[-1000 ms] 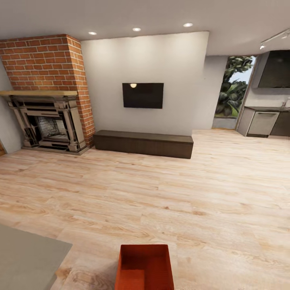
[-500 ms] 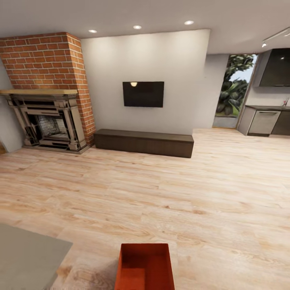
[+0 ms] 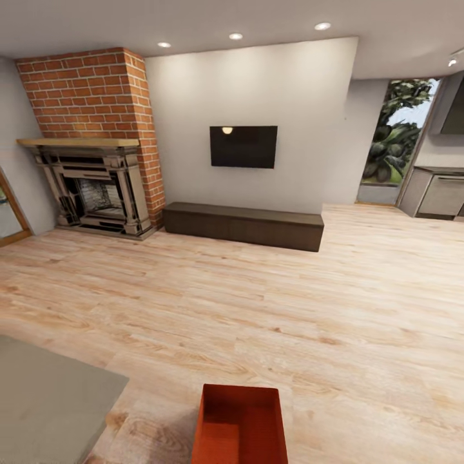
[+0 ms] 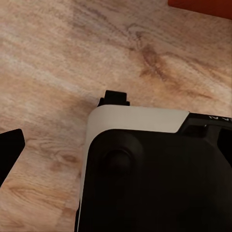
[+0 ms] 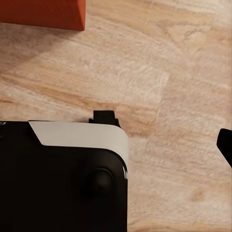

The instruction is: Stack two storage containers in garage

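One red-orange storage container (image 3: 240, 425) lies open-topped on the light wood floor of the living room, at the bottom middle of the head view, just ahead of my base. A corner of it also shows in the left wrist view (image 4: 200, 6) and the right wrist view (image 5: 43, 12). My left gripper (image 4: 116, 154) hangs beside my base with one black fingertip (image 4: 10, 150) at the picture's edge. My right gripper (image 5: 116, 145) hangs likewise, its fingertip (image 5: 226, 145) far to the side. Both hold nothing.
A low grey table (image 3: 45, 399) fills the near left corner. At the far wall stand a brick fireplace (image 3: 96, 187), a long dark cabinet (image 3: 245, 225) under a wall screen (image 3: 243, 147), and kitchen units (image 3: 438, 193) at the right. Wood floor (image 3: 258, 303) stretches between.
The whole head view has slid to the right, so the camera has turned left. The container sits slightly higher in the picture. No thing has moved by itself.
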Motion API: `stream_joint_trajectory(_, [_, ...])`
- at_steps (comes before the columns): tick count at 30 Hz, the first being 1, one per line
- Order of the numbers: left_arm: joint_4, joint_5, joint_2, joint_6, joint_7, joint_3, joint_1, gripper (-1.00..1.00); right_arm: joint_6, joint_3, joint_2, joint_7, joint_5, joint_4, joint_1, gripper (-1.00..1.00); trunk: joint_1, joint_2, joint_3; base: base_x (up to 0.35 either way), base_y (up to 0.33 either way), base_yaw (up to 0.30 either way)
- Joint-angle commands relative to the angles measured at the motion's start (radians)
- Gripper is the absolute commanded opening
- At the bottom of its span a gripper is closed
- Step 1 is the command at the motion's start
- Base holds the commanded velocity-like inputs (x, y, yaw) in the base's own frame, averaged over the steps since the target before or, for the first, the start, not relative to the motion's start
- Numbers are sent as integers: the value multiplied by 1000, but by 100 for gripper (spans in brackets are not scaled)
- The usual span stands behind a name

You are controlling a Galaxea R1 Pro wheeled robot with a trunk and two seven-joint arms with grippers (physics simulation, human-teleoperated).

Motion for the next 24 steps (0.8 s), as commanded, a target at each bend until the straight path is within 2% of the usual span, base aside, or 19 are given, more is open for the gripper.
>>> stream_joint_trajectory(1, [0, 8, 0, -2, 1, -2, -1, 100, -5, 8, 1, -1, -9, 3, -1, 100, 0, -1, -1, 0, 0, 33])
stream_joint_trajectory(6, [0, 8, 0, -2, 1, -2, -1, 100, -5, 8, 0, 0, -10, 3, -1, 100, 0, -1, -2, 0, 0, 13])
stream_joint_trajectory(14, [0, 8, 0, -2, 1, -2, -1, 100, -5, 8, -1, 44, -9, 3, -1, 100, 0, -1, -14, 0, 0, 0])
stream_joint_trajectory(24, [1, 8, 0, -2, 1, -2, -1, 100, -5, 8, -1, 47, -9, 3, -1, 100, 0, -1, -30, 0, 0, 0])
